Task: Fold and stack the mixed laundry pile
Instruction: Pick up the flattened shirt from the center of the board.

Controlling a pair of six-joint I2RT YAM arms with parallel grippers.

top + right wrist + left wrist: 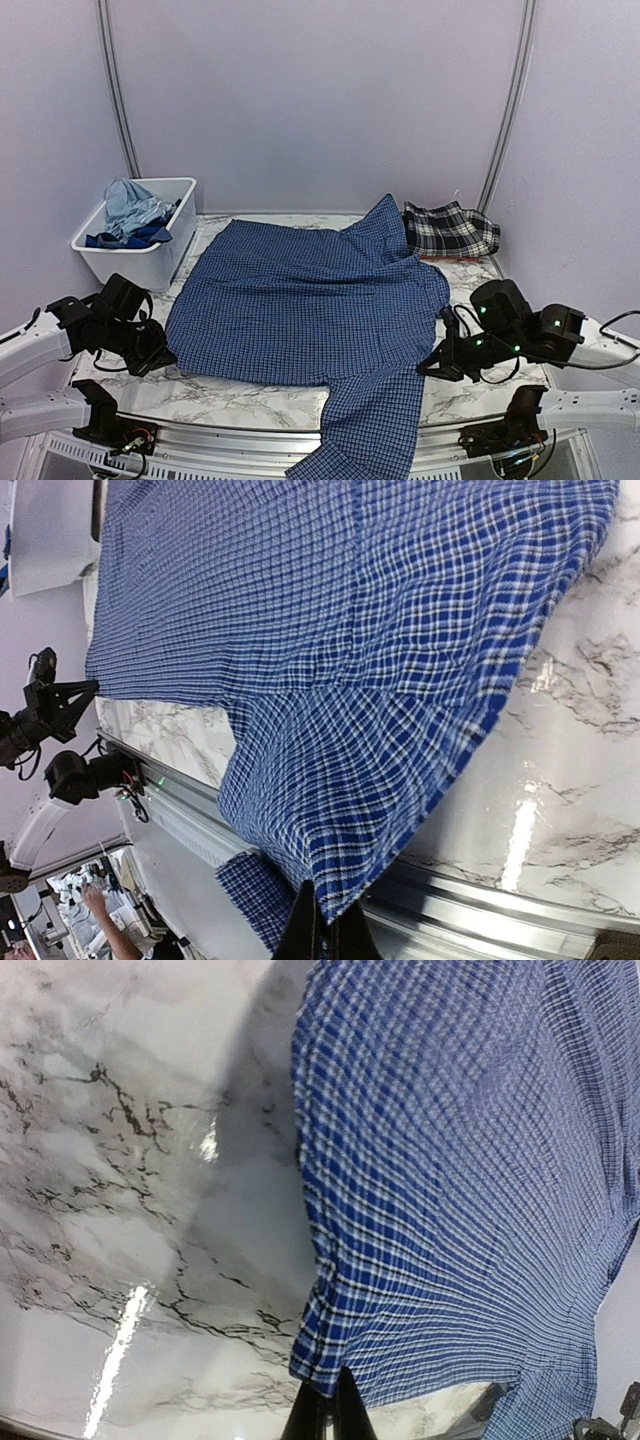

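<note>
Gripping the navy small-check shirt (300,300) at two points, I have both claws closed on its cloth.

1. Left claw (325,1398): narrow, fingertips together on the shirt's near-left hem corner, low over the bench (250,400).
2. Right claw (325,925): narrow, pinched on the cloth edge where the sleeve (370,430) meets the shirt body, on the near-right side.

The shirt lies spread flat across the middle of the marble bench. The sleeve runs off the near edge and hangs over the rail (its end is out of the top view).

The black-and-white plaid piece (450,230) sits folded at the far-right corner of the bench, just beside the shirt's raised far corner.

The white bin (165,255) stands at the far left. It holds the light blue T-shirt (128,203), crumpled on top of the royal blue garment (145,237).
</note>
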